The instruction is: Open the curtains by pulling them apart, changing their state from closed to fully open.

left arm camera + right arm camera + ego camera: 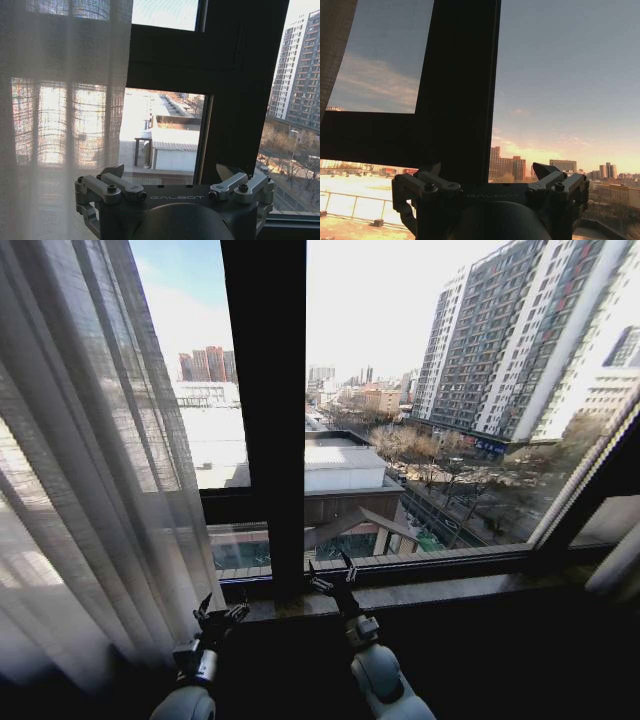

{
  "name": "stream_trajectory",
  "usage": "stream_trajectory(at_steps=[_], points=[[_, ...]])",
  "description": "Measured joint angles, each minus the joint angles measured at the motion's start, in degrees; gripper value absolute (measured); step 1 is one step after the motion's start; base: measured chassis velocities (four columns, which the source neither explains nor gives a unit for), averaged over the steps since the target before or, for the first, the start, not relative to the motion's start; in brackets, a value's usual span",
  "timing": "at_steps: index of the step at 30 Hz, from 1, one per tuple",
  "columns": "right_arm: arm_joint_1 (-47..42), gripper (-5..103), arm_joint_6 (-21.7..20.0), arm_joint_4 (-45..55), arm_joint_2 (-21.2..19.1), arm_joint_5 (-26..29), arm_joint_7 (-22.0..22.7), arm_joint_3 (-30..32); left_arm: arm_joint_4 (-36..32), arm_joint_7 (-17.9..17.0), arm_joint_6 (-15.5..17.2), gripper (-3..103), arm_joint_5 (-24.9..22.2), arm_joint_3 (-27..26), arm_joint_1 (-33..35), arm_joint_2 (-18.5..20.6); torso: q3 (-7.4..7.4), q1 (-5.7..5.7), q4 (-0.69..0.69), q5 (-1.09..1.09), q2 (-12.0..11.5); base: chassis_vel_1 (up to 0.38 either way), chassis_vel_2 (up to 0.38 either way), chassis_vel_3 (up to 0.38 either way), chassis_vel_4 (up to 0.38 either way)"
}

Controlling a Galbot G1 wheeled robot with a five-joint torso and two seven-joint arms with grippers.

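Head: curtains (85,470) bunched far left, pleats vertical; left tool (222,617) released, nearest hem; right tool (333,577) released, at sill (450,590).
L wrist: curtains (60,110) just beside left tool (175,175).
R wrist: right tool (487,172) faces frame (460,90), fabric well off.

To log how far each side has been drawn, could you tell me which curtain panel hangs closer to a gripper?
The left curtain panel, bunched beside the open left gripper; the right panel is a sliver at the far window edge.
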Motion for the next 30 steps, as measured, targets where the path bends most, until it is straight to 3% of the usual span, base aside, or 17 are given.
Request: stream_trajectory(at_steps=[3,6,9,12,21,30], points=[[0.00,100,0.00,0.00,0.00,0.00,0.00,0.00,-0.06,-0.32,-0.04,100,0.28,0.01,-0.01,0.09,0.00,0.00,0.00,0.00,0.00,0.000,0.000,0.000,0.000],[0.00,100,0.00,0.00,0.00,0.00,0.00,0.00,0.62,-1.36,-2.42,100,1.06,-0.54,-0.58,0.94,0.00,0.00,0.00,0.00,0.00,0.000,0.000,0.000,0.000],[0.00,100,0.00,0.00,0.00,0.00,0.00,0.00,2.79,-3.76,-8.31,100,2.76,-2.13,-2.05,3.08,0.00,0.00,-0.01,-0.01,0.00,0.000,0.000,0.000,0.000],[0.00,100,0.00,0.00,0.01,0.00,0.00,-0.01,3.46,-3.95,-9.39,100,2.85,-2.46,-2.16,3.64,0.00,0.00,0.00,-0.04,0.00,0.000,0.000,0.000,0.000],[0.01,100,0.00,0.00,0.00,0.00,0.00,-0.01,11.26,-6.90,-21.85,100,3.00,-8.79,-4.08,9.66,0.00,0.00,0.01,-0.01,0.00,0.000,0.000,0.000,0.000],[0.00,100,0.00,0.00,0.01,0.00,0.00,0.01,14.67,-6.87,-22.46,100,1.64,-8.03,-6.37,11.38,0.00,-0.01,0.02,0.01,0.00,0.000,0.000,0.000,0.000]])
